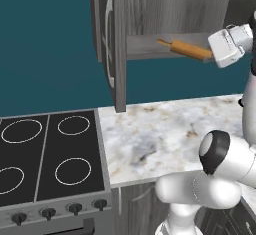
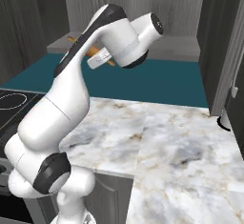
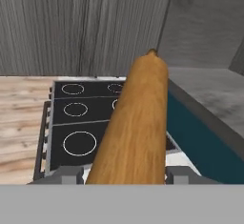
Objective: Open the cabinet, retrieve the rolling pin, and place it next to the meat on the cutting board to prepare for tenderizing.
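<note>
The white arm point(image 2: 71, 104) rises from seven o'clock and bends toward twelve, its wrist before the open cabinet point(image 2: 143, 8). Orange bits of the rolling pin point(image 2: 93, 50) peek out at the arm's ten o'clock, over the cabinet's shelf edge. The marble desk point(image 2: 181, 147) spreads toward five o'clock; a black stove point(image 2: 12, 101) sits at nine. The claw itself is partly hidden behind the arm.

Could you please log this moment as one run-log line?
cabinet: open | rolling pin: gripped at shelf edge | gripper: shut on pin | cutting board: not reached
</note>
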